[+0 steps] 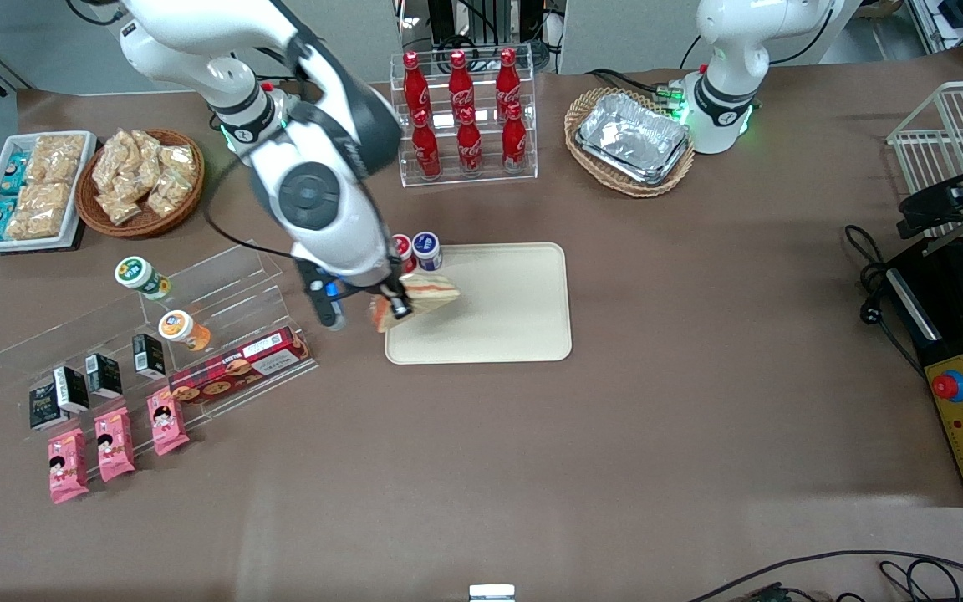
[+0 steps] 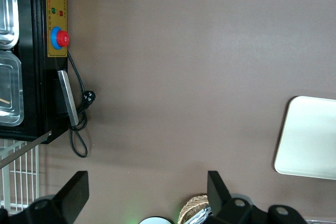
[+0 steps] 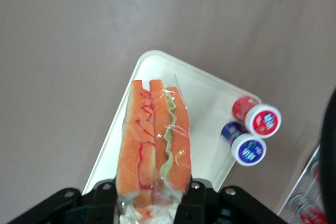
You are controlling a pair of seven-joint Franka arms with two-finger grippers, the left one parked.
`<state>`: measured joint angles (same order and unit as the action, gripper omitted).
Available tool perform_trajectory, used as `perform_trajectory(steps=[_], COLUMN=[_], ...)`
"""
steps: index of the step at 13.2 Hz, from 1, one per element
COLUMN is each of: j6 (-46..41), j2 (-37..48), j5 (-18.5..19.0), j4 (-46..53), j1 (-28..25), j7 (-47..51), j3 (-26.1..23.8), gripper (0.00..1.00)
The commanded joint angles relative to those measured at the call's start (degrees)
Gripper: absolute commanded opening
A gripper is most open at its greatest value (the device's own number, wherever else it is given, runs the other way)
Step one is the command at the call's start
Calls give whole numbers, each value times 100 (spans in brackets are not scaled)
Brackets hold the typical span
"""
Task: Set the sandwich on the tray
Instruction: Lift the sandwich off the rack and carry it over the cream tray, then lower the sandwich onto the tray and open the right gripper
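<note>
While above tray [image 1: 523, 309] edge | end effector [image 1: 394, 305] pinching sandwich [image 1: 427, 293]

Right arm: reaching forward and down over the surface. Gripper [image 1: 394, 306]: pointing down, jaws clamped on the sandwich [image 1: 425, 293], carried aloft.

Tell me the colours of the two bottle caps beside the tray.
One cap is red, the other blue, clearest in the right wrist view, where the gripper holds the sandwich above the tray.

tool [image 3: 152, 195] fingertips: hidden by sandwich [image 3: 154, 145] | tray [image 3: 210, 114] edge: covered (sandwich overlaps)
</note>
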<state>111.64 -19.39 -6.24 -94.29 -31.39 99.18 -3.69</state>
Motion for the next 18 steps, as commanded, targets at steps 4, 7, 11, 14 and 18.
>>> perform_trajectory(steps=[4,7,11,14,18], j6=[1016,1403,1641,1878,2090], j2=[-846,-1102,-1410,-1585,-1709], j5=[18,9,-17,0,0], j4=[95,95,95,86,77], j1=[-605,-605,-596,-614,-693], j7=[883,980,1006,1173,1278], j3=[53,53,62,62,62], gripper=[45,45,45,45,45])
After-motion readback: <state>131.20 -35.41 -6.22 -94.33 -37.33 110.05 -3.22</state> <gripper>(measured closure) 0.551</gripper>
